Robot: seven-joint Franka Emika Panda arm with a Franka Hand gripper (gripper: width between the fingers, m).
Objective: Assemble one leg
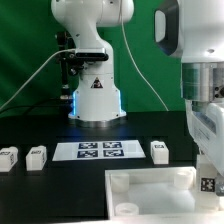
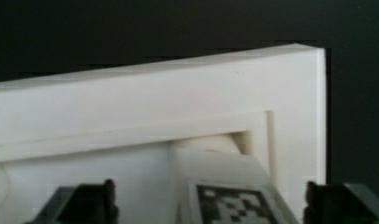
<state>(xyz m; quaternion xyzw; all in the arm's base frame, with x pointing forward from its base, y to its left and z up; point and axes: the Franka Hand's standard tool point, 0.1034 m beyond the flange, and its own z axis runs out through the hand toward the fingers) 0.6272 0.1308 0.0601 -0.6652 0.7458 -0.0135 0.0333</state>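
Jaws spread wide, gripping nothing: my gripper (image 2: 214,203) straddles the leg (image 2: 239,200), which stands clear of both fingers (image 2: 83,205) at an inner corner of the white panel (image 2: 150,100).

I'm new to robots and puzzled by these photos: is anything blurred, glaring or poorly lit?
Exterior view: even lighting; the white tray-like panel looks bright against the black table; a blue glow edges the white robot base; the close gripper is soft. Wrist view: everything slightly blurred; the panel nearly washes out, yet the small white tagged leg block and the dark fingers are readable.
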